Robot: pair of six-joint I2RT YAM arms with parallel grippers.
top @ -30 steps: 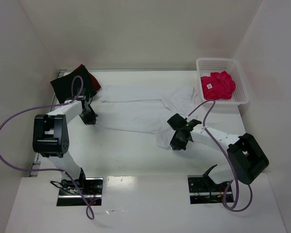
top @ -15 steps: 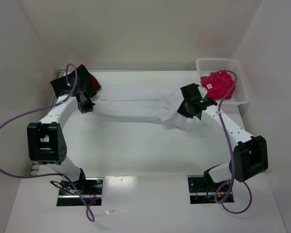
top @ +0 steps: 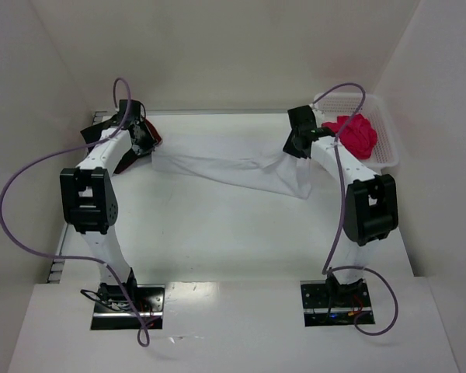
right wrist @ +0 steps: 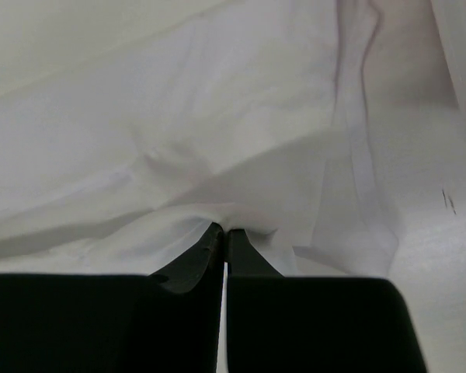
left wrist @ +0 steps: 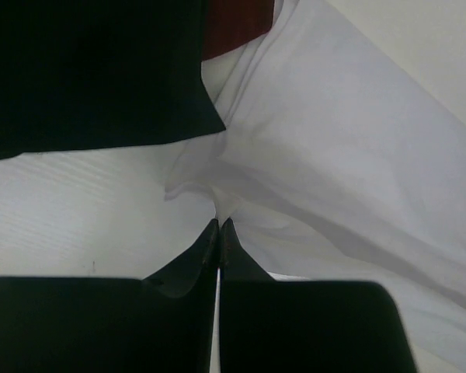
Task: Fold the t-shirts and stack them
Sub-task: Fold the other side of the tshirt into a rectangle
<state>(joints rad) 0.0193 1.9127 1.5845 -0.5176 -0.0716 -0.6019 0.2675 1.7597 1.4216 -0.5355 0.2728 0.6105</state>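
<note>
The white t-shirt (top: 233,165) stretches as a narrow band across the far half of the table, between both grippers. My left gripper (top: 144,151) is shut on its left end, with the fingertips pinching a fold of the white t-shirt (left wrist: 334,155). My right gripper (top: 293,153) is shut on the right end, where the white t-shirt (right wrist: 179,116) bunches over the tips. Behind the left gripper (left wrist: 219,225) lie the black t-shirt (left wrist: 93,70) and, under it, the dark red t-shirt (left wrist: 237,23). The pink-red t-shirt (top: 349,136) lies crumpled in the basket.
The white lattice basket (top: 387,148) stands at the back right, close to my right gripper (right wrist: 224,231). The black t-shirt (top: 101,134) and dark red t-shirt (top: 149,134) sit at the back left corner. White walls close in on three sides.
Both arms swung from mid-table to the back, carrying the white t-shirt's near edge with them. The cloth has gone from a wide spread to a narrow stretched band.
</note>
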